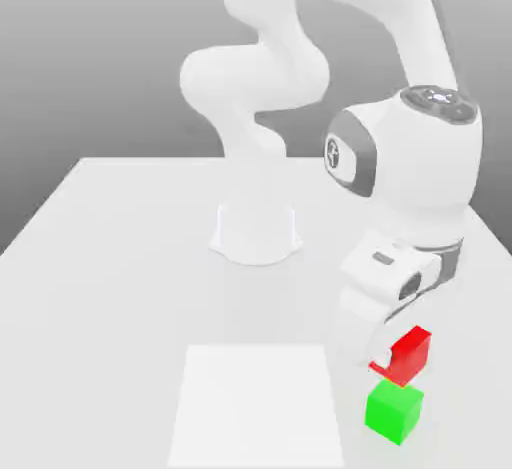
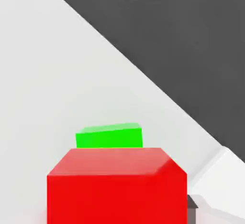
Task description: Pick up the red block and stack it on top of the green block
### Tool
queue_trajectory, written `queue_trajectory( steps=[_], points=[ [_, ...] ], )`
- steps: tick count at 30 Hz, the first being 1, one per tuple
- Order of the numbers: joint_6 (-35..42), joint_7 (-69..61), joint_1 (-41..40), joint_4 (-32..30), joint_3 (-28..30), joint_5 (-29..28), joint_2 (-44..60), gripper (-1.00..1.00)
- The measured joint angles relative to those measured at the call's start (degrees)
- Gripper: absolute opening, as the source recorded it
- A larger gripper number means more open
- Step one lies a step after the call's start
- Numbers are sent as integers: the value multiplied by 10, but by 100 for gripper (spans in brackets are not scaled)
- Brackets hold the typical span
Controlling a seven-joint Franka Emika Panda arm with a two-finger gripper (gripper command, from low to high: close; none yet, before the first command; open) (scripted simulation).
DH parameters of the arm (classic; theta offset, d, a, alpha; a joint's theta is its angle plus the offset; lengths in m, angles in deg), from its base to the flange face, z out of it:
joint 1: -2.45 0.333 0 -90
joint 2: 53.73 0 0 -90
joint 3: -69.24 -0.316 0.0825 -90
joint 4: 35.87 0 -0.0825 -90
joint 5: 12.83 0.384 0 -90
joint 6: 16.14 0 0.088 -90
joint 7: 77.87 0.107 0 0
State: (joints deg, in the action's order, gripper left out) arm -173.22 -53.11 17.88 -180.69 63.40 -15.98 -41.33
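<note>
ok so my gripper [image 1: 392, 357] is clamped on the red block [image 1: 408, 353], holding it just above the green block [image 1: 393, 410], near the table's [image 1: 120, 257] front edge on the exterior view's right.

White arm rises from round base at rear centre of surface [image 1: 120, 257], bends in S-curve, reaches over toward exterior view's right. Large wrist housing with dark ring and cap on top sits high at right. Hand angles down and toward exterior view's lower left. Gripper [image 1: 388, 355] points downward, jaws drawn in close, clamped on red block [image 1: 409, 353], block lifted clear of surface. One white finger [image 2: 217, 182] visible beside red block in hand view.
</note>
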Motion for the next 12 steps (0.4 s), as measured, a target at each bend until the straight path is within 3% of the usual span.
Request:
queue_trajectory(
  steps=[1, 7, 12],
  points=[
    [-14, 3, 2, 1, 3, -4, 14, 100],
    [-21, 4, 4, 1, 4, -7, 22, 100],
    [52, -11, -2, -2, -6, 15, -55, 100]
  ],
)
